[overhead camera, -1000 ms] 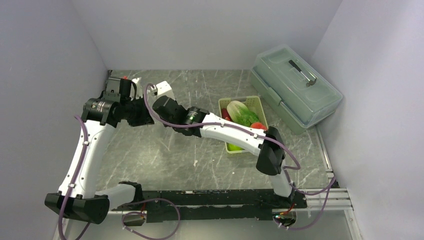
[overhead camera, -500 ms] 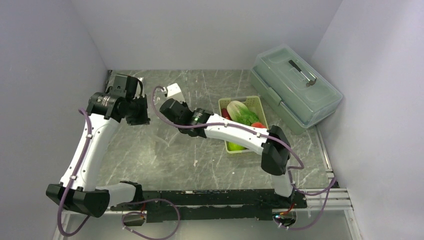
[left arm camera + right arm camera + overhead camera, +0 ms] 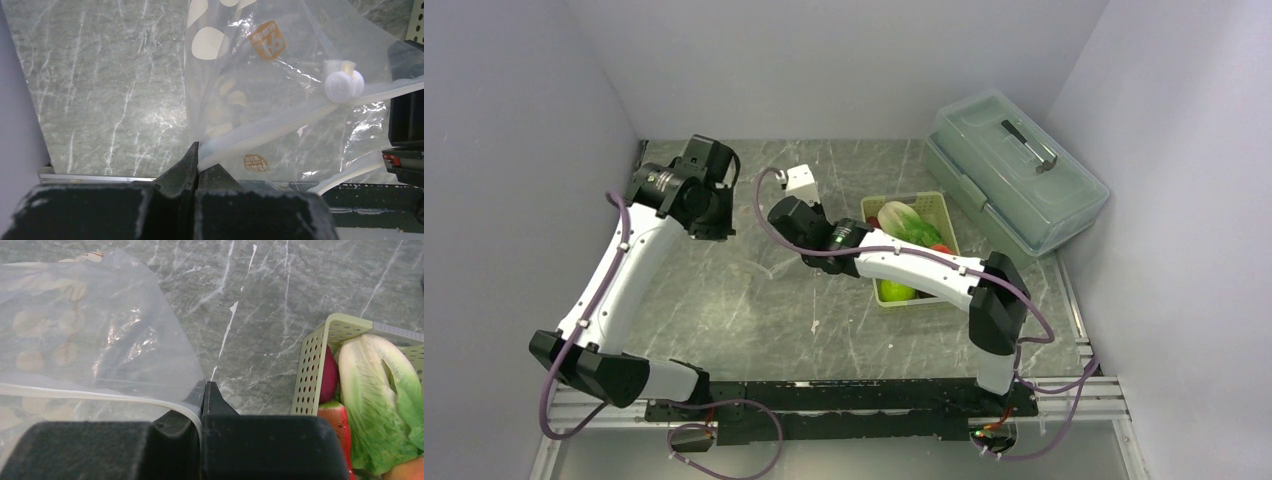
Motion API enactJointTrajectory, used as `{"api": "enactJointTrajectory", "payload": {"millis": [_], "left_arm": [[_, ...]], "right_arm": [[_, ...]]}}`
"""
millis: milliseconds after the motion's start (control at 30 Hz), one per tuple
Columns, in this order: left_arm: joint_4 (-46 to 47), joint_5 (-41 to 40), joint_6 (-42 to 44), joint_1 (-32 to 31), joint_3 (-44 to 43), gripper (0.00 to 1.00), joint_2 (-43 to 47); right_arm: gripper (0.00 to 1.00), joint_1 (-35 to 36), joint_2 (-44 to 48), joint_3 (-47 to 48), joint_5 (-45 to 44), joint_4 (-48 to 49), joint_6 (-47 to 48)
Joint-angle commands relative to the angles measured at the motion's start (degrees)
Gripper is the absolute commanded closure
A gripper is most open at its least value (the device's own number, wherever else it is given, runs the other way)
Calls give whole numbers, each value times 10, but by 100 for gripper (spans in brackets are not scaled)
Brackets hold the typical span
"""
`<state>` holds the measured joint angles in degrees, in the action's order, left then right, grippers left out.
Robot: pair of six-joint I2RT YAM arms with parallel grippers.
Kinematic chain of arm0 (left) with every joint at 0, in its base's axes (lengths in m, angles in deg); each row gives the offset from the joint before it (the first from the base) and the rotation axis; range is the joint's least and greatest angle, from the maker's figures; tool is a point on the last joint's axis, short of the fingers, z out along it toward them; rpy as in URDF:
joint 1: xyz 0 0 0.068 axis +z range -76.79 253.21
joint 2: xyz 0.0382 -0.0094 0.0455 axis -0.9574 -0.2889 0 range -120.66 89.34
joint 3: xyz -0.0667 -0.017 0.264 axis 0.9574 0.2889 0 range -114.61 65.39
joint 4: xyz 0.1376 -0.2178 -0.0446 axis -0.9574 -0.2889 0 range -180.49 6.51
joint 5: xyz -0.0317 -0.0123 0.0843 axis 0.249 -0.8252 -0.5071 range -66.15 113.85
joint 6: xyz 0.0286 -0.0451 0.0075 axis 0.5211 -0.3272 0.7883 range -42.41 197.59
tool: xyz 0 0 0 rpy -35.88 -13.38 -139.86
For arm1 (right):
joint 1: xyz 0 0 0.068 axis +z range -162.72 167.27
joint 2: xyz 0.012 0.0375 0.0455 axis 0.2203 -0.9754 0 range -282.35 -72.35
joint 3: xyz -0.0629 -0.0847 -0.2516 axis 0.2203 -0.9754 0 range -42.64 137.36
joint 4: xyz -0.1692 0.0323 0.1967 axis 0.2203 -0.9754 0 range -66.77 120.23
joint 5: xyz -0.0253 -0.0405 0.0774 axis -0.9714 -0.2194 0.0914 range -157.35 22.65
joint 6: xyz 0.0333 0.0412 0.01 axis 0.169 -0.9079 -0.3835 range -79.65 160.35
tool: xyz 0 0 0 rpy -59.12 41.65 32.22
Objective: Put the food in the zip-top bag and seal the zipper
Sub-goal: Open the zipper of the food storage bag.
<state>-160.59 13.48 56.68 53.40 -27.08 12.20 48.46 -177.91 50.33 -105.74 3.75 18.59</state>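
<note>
My left gripper [image 3: 198,162] and right gripper [image 3: 204,400] clench the zipper [image 3: 100,396] edge of the zip-top bag [image 3: 280,75], with bare table [image 3: 280,300] at the right's twelve o'clock, basket [image 3: 310,365] rim at three.

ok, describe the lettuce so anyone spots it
Find the large translucent lidded box by the right wall. Left of it sits a pale green slotted basket. The lettuce is the long leafy piece on top, white-ribbed and green, not smooth like the green ball nearby.

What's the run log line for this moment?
left gripper: shut on zip-top bag | right gripper: shut on zip-top bag | grip points: zipper edge | food: in basket
</note>
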Motion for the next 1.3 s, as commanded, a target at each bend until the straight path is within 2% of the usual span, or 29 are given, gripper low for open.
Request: {"api": "enactJointTrajectory", "payload": {"millis": [0, 367, 767, 833, 967, 1267], "left_arm": [[-36, -89, -16, -24, -46, 100, -12], [-62, -137, -24, -86, -117, 100, -80], [12, -139, -28, -105, -42, 100, -93], [22, -135, -30, -105, -32, 100, -96], [44, -132, -32, -105, -19, 100, -98], [76, -103, -30, -105, -1, 100, -109]], "right_arm": [[100, -16, 31, -17, -5, 10, -12], [100, -36, 37, -43, 98, 55, -46], [100, -80, 52, -139, 205, 141, -92], [95, -82, 60, -151, 211, 153, -93], [77, -85, 79, -168, 221, 169, -93], [55, -85, 127, -181, 245, 177, -92]]}}
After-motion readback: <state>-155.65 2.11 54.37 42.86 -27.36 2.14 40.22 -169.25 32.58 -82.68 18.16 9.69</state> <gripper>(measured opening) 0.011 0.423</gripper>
